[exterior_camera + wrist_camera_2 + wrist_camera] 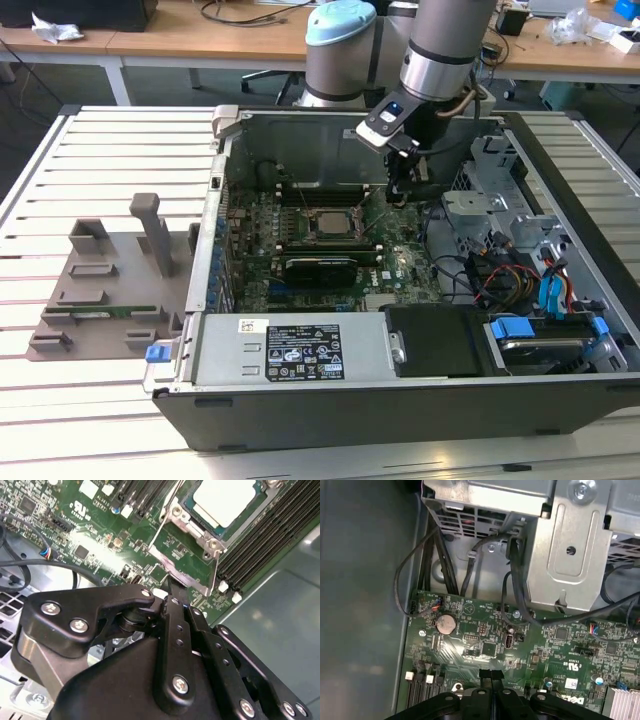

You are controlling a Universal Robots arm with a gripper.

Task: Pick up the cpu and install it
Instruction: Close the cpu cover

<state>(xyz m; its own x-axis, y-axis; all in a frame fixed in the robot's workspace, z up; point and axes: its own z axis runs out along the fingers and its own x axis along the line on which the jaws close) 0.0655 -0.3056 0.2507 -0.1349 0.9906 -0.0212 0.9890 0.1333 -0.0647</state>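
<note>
Black gripper [171,586] up close — pressed together at the tips, pinching nothing.
One arm [445,50] reaches down into the open computer case [400,400], gripper just over the motherboard [485,640]; one cpu [224,500] lies silver top up in the socket [197,530] — near the gripper, not touching it.

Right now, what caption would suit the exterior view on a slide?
Robot gripper hangs inside an open computer case, beside the cpu sitting in the motherboard.

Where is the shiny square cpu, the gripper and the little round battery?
cpu [226,500]: second wrist view, middle of its silver top plate.
gripper [491,676]: first wrist view, between its fingertips.
round battery [445,624]: first wrist view, middle of its face.
</note>
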